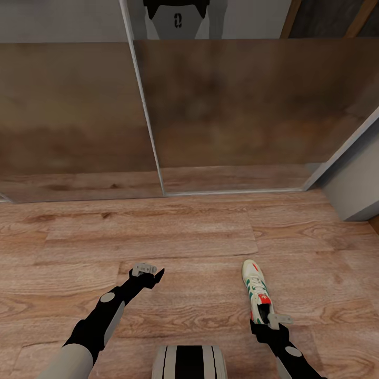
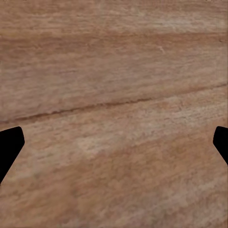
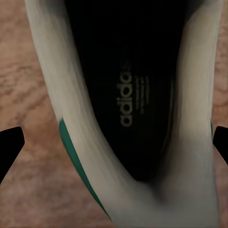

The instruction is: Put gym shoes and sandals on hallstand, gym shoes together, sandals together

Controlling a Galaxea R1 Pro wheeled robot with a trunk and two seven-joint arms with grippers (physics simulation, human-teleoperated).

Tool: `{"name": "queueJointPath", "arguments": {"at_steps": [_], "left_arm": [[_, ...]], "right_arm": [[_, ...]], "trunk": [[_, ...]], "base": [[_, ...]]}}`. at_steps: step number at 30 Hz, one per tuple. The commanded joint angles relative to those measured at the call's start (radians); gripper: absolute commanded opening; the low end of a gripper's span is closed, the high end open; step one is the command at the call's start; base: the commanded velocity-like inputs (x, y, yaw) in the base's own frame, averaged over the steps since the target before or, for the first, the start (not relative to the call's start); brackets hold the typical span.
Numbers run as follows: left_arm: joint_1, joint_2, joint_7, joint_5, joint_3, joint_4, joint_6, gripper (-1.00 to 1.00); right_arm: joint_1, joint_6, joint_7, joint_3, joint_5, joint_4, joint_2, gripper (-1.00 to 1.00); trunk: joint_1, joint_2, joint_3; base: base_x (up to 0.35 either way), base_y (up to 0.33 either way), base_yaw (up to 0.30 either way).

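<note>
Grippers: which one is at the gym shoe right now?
The right gripper, at the heel of the gym shoe; the left gripper hangs over bare corridor floor.

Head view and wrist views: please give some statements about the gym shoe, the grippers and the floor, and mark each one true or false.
1. One gym shoe lies on the corridor floor. True.
2. The right gripper is at the shoe's toe. False: it is at the heel end, over the dark opening.
3. The left gripper holds a sandal. False: it is open, with bare planks below it.
4. The right wrist view looks into the shoe's dark inside. True.
5. The shoe has blue side stripes. False: they are green.
</note>
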Motion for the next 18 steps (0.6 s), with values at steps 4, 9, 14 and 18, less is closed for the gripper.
{"name": "queueJointPath", "arguments": {"at_steps": [4, 9, 14, 18], "left_arm": [[-0.001, 0.001, -0.002, 0.001, 0.000, 0.001, -0.004, 1.00], [-0.001, 0.001, -0.002, 0.001, 0.000, 0.001, -0.004, 1.00], [-0.001, 0.001, -0.002, 0.001, 0.000, 0.000, -0.004, 1.00], [0.000, 0.002, -0.002, 0.001, 0.000, 0.000, -0.004, 1.00]], "right_arm": [[0.000, -0.004, -0.002, 0.002, -0.009, 0.001, -0.001, 1.00], [0.000, -0.004, -0.002, 0.002, -0.009, 0.001, -0.002, -1.00], [0.000, -0.004, -0.002, 0.002, -0.009, 0.000, -0.002, -1.00], [0.000, -0.004, -0.002, 0.002, -0.009, 0.001, -0.002, -1.00]], "trunk": [[0.000, 0.000, -0.001], [0.000, 0.000, -0.001], [0.000, 0.000, -0.001], [0.000, 0.000, -0.001]], "base": [[0.010, 0.000, 0.000], [0.002, 0.000, 0.000], [0.000, 0.000, 0.000], [0.000, 0.000, 0.000]]}}
